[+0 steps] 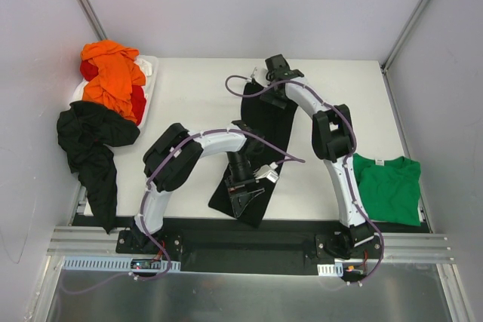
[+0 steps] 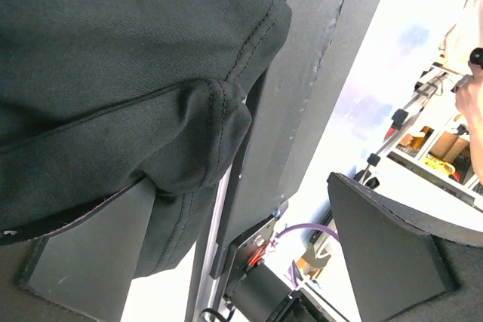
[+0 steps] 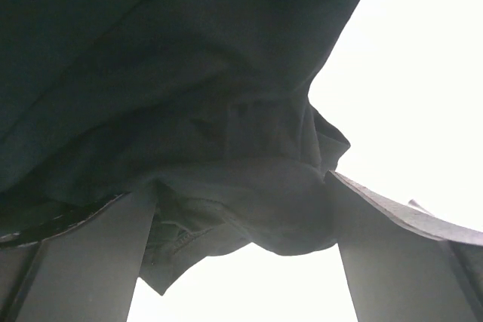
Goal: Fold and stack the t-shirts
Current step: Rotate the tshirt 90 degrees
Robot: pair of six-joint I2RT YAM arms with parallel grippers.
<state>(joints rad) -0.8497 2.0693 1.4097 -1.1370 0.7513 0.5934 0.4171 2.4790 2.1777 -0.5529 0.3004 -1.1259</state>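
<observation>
A narrow-folded black cloth t-shirt (image 1: 266,122) lies along the middle of the white surface (image 1: 196,88), its near end at the left tool (image 1: 243,200) and its far end at the right tool (image 1: 273,73). Both tools stand with fingers wide apart, black cloth bunched in each gap. A bright green t-shirt (image 1: 389,186) lies flat at the right edge, well apart from the orange and red heap (image 1: 113,81) at far left.
</observation>
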